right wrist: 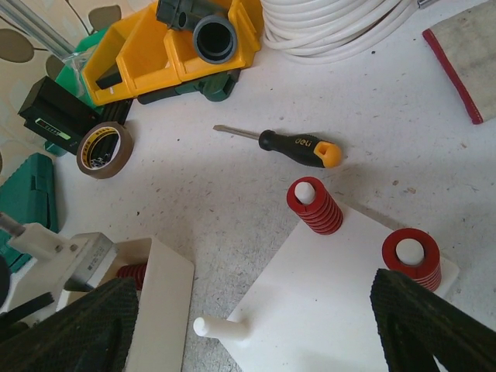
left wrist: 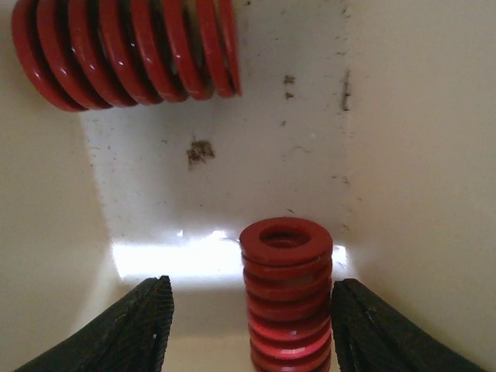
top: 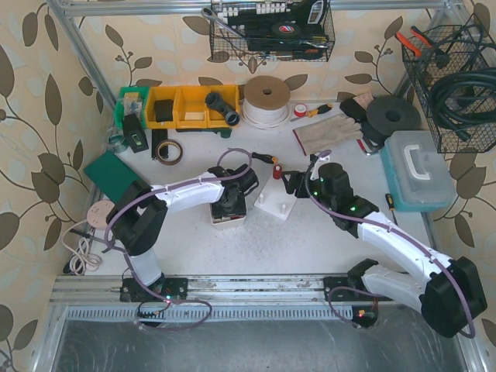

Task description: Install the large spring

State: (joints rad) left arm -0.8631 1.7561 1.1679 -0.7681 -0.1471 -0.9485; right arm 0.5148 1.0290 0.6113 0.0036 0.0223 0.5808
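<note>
Left gripper (left wrist: 252, 322): black ribbed jaws parted, straddling an upright red coil spring (left wrist: 285, 298) inside the white plastic box (left wrist: 418, 155); nothing clamped.
Wider red coil spring (left wrist: 128, 50): on its side in the box's far corner. Probably the large one, though perspective may mislead.
Hazard: closing here takes the wrong spring, or uneven pad contact topples it.
Right gripper (right wrist: 252, 325): open, empty, facing the white peg plate (right wrist: 325, 287), whose two bare white pegs are unfilled.

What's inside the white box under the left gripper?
Two red springs: a small spring upright between the left gripper's jaws, a large spring lying farther in, partly cropped. The box floor under the fingers is hidden.
</note>
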